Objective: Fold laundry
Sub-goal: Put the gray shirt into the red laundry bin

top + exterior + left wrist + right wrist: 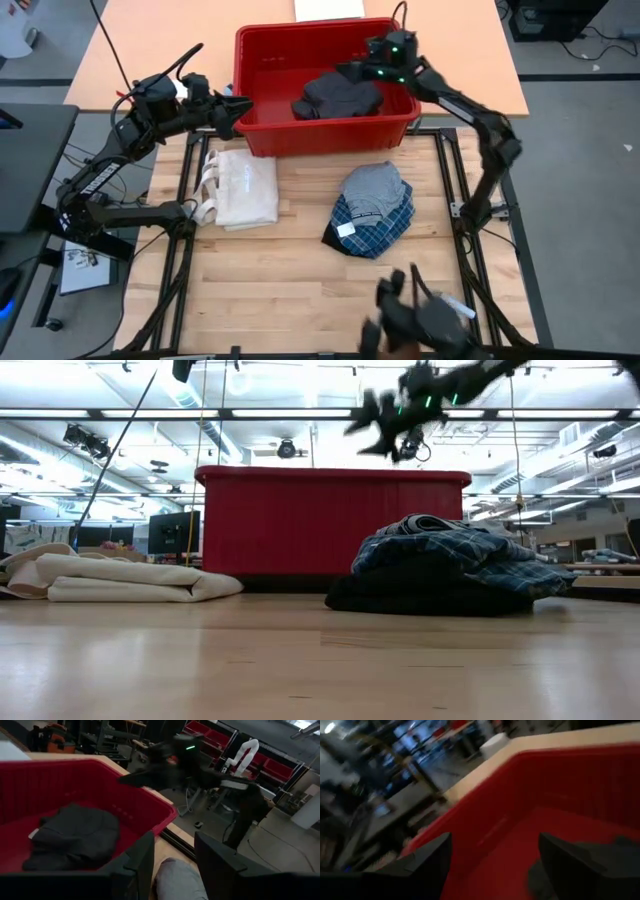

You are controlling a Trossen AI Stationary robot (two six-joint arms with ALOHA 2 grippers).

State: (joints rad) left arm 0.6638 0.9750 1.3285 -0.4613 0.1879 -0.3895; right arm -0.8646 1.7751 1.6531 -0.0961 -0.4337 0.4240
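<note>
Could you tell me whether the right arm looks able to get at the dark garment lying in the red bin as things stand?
Probably yes: the right gripper hovers open over the red bin, beside the dark garment, with nothing covering it. The left gripper is at the bin's left side.

Looking straight down over the whole table. Level with the tabletop, facing the red bin. Riding the left wrist, close beside that bin, facing the right gripper. On the right wrist, just above the bin's interior.
</note>
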